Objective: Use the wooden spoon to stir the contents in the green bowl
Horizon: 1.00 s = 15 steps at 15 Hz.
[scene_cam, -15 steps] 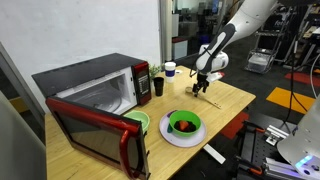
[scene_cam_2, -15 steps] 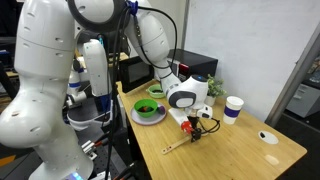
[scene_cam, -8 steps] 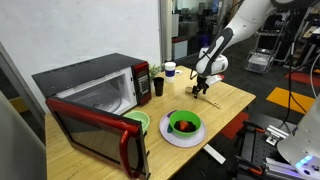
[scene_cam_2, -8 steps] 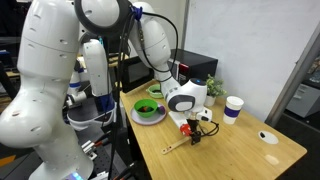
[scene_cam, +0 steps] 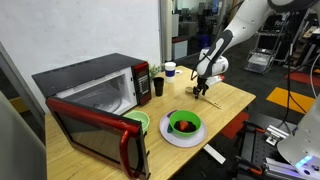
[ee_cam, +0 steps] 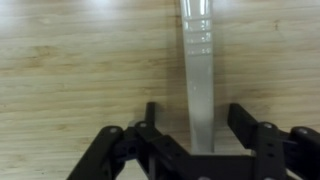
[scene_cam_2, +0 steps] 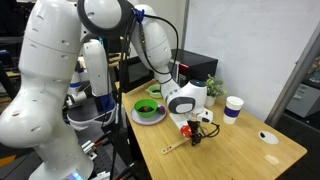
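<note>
The wooden spoon point(ee_cam: 197, 50) lies flat on the wooden table point(ee_cam: 70, 60). In the wrist view its pale handle runs between the two fingers of my gripper point(ee_cam: 195, 118). The gripper is open, with a gap on each side of the handle. In an exterior view the spoon point(scene_cam_2: 177, 147) lies on the table just below the gripper point(scene_cam_2: 195, 134). The gripper point(scene_cam: 204, 91) hovers low at the far end of the table. The green bowl point(scene_cam: 184, 123) sits on a white plate point(scene_cam: 168, 136) and holds the red and dark contents point(scene_cam: 186, 127). It also shows in an exterior view point(scene_cam_2: 149, 108).
A microwave point(scene_cam: 95, 85) with its red door point(scene_cam: 90, 132) hanging open stands at the table's end, with a lime-green bowl point(scene_cam: 137, 121) beside it. A black cup point(scene_cam: 158, 86) and a white cup point(scene_cam: 170, 69) stand at the back. A white object point(scene_cam: 215, 155) lies at the table edge.
The gripper has shifted only very slightly near the spoon. The spoon, bowl and plate have not moved.
</note>
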{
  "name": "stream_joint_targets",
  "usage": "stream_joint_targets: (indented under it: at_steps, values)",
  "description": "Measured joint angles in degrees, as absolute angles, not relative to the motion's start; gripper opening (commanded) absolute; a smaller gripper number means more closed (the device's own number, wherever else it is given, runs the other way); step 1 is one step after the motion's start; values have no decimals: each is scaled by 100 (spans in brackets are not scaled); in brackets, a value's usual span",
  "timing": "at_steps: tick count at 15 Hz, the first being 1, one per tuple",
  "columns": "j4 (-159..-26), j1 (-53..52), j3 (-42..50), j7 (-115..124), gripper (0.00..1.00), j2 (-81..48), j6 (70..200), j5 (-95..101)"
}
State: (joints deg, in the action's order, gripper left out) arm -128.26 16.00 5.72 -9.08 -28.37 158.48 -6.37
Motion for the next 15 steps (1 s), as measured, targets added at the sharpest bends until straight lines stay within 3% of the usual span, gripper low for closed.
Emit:
stream_joint_targets:
  at_steps: [6, 15]
  values:
    - [-12822, 1520, 572, -807, 2, -2769, 15878, -575]
    - [-12895, 741, 1143, -116, 6, -2769, 15999, 552]
